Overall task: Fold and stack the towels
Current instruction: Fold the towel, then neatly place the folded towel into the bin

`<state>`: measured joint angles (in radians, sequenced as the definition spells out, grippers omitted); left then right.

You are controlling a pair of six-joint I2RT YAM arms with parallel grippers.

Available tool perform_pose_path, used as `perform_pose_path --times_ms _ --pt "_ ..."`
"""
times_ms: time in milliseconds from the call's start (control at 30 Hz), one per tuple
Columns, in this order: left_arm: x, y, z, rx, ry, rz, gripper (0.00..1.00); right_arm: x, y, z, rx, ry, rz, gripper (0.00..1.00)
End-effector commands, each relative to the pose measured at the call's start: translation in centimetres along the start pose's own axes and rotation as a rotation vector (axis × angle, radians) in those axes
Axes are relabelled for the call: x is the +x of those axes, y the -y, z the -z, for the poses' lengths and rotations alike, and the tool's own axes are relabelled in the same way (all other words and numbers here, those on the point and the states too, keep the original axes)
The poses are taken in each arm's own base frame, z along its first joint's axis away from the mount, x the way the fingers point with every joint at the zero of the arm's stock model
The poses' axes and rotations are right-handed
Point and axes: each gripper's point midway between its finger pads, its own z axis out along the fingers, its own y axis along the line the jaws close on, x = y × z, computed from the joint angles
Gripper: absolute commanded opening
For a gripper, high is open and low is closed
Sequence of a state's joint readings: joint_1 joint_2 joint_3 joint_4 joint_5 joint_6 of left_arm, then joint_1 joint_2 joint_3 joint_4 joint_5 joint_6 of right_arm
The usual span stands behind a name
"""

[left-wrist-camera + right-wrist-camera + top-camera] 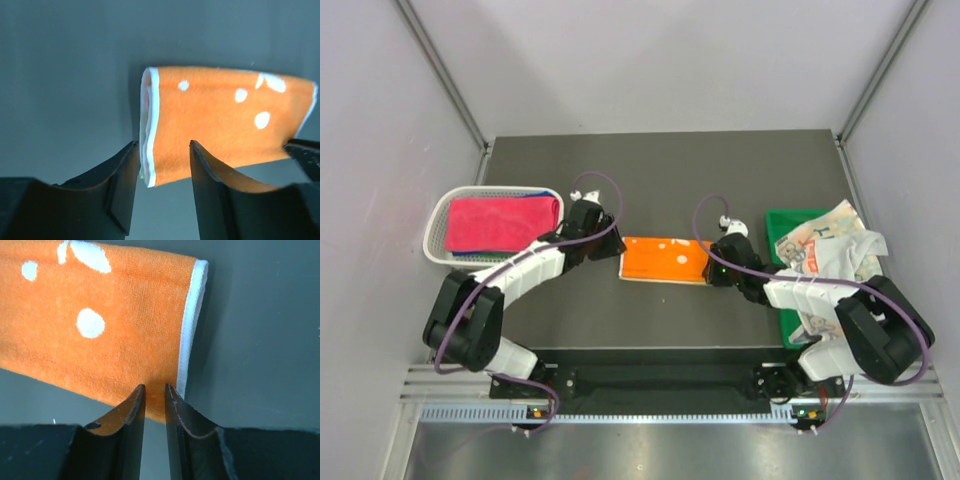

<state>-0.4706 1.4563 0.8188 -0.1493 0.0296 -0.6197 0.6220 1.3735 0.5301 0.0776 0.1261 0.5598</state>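
Towel, orange with white dots (665,260), folded into a long flat strip, lying near the middle of the table (660,170), a little toward its near edge, long side running left to right. White hem shows at both short ends. Left gripper (163,146) sits at the strip's left end: jaws parted, the near left corner of the orange towel between them, neither finger pressing on the cloth as far as the wrist view shows. Right gripper (155,387) sits at the right end: jaws drawn close together with only a thin slot between, the near right corner of the same towel lying under the fingertips, not gripped, just inside the white hem. Cloth lies flat on the table at that corner. White basket (438,225) stands by the left edge of the table, holding a folded pink-red towel (500,222) on top of a blue towel (535,194), whose edge peeks out along the far side. Green tray (782,225) lies at the right edge; a white printed towel (825,245) is heaped on it, crumpled and unfolded, spilling over the tray's far right corner.
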Motion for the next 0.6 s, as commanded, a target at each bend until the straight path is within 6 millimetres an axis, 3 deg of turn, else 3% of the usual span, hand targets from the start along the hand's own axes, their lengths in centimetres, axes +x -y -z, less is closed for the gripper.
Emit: perform_pose_path --times_ms 0,300,433,567 --pt "-1.2 0.6 0.1 0.044 -0.046 0.006 0.51 -2.5 -1.2 1.0 -0.006 0.048 0.041 0.23" --pt "2.0 0.8 -2.0 0.160 -0.238 0.059 0.58 -5.3 -2.3 1.9 -0.007 0.077 0.066 0.24" --pt "3.8 -0.4 -2.6 0.129 -0.278 0.091 0.59 -6.0 -3.4 1.8 -0.038 0.082 0.072 0.24" --pt "4.8 -3.0 -2.9 0.004 -0.270 0.095 0.58 -6.7 -4.7 1.3 -0.082 0.084 0.063 0.24"
